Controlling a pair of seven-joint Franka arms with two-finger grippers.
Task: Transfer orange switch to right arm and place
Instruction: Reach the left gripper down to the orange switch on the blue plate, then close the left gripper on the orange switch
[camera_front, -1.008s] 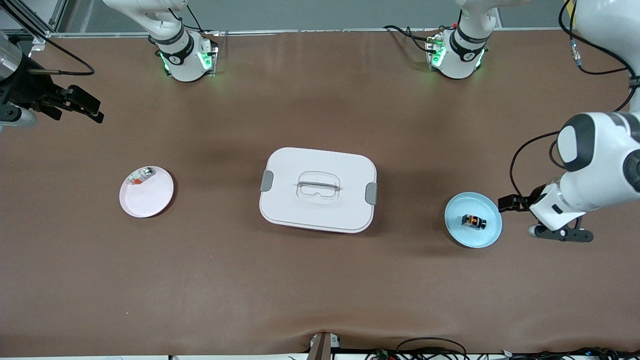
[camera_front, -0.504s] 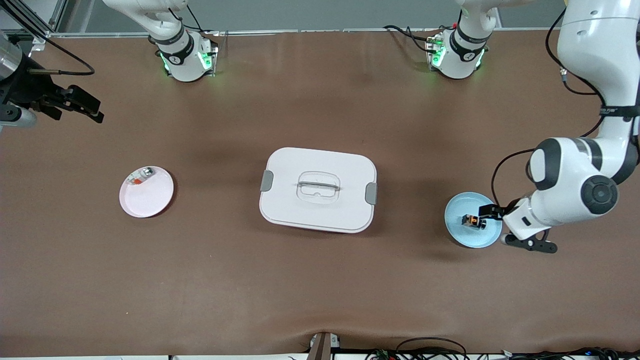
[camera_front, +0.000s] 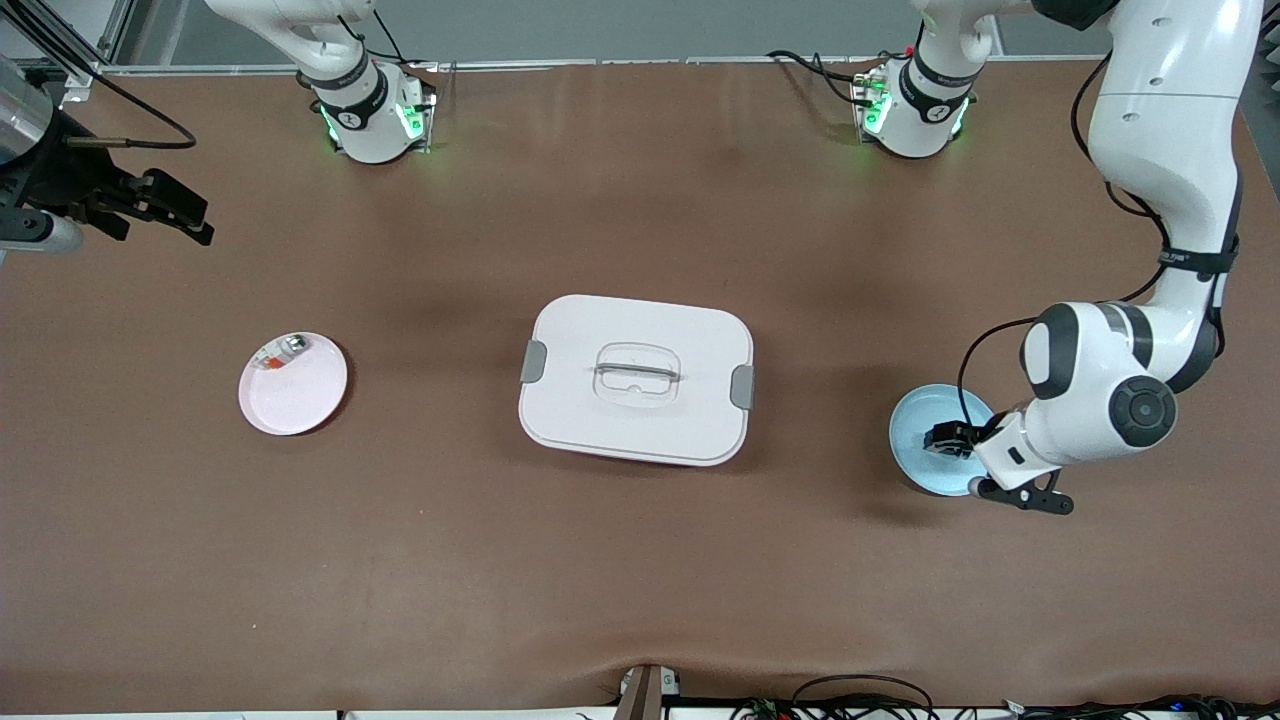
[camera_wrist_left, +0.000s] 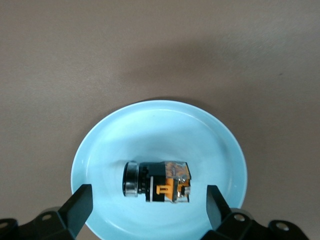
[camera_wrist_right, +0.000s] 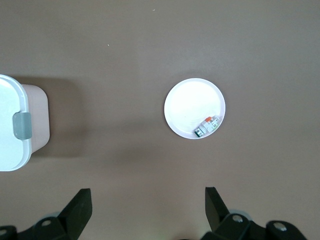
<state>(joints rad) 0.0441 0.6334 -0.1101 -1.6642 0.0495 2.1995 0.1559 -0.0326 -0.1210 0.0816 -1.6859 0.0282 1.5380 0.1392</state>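
The orange switch (camera_wrist_left: 157, 181) lies on its side in a light blue plate (camera_wrist_left: 165, 130), black body with an orange face and a short cylindrical end. The plate (camera_front: 912, 440) stands toward the left arm's end of the table. My left gripper (camera_front: 950, 440) is over the plate and covers the switch in the front view. In the left wrist view the left gripper (camera_wrist_left: 149, 207) is open, with one finger on each side of the switch and not touching it. My right gripper (camera_front: 175, 212) is open and empty, and waits over the right arm's end of the table.
A white lidded box (camera_front: 636, 378) with grey clasps stands mid-table. A pale pink plate (camera_front: 300, 395) toward the right arm's end holds a small silvery part (camera_front: 285, 350). The right wrist view shows that plate (camera_wrist_right: 192, 102), the part (camera_wrist_right: 207, 125) and the box's end (camera_wrist_right: 10, 125).
My left arm has swung in from the table's end, and its gripper has come over the blue plate and the switch. The right arm has hardly moved.
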